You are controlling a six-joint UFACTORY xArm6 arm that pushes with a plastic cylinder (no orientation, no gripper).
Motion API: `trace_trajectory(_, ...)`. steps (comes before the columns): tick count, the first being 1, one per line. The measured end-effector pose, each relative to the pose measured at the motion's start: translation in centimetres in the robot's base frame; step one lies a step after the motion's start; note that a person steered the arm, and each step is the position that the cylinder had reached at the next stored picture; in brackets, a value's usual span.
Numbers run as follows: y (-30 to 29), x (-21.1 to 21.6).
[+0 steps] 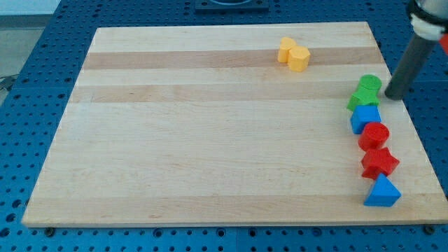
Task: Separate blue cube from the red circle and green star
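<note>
My tip (393,96) sits just right of green blocks (365,92), perhaps touching; blue cube (365,117) below.

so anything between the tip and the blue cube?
No. My tip sits at the view's upper right of the blue cube, right beside the green blocks stacked against the cube's top. The cube's right side looks open.

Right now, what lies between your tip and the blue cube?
In the camera view, bare table lies between my tip and the blue cube; my tip is just right of the green blocks.
</note>
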State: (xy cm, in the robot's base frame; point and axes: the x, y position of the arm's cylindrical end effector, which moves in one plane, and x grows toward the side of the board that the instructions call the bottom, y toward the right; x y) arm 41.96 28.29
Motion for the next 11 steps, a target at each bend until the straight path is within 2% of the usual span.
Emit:
trace_trajectory(4,-0.1,3.0)
trace_trajectory(6,-5.2,3.0)
trace_trajectory(9,-7.4,3.4)
trace_trajectory(11,-14.2,7.5)
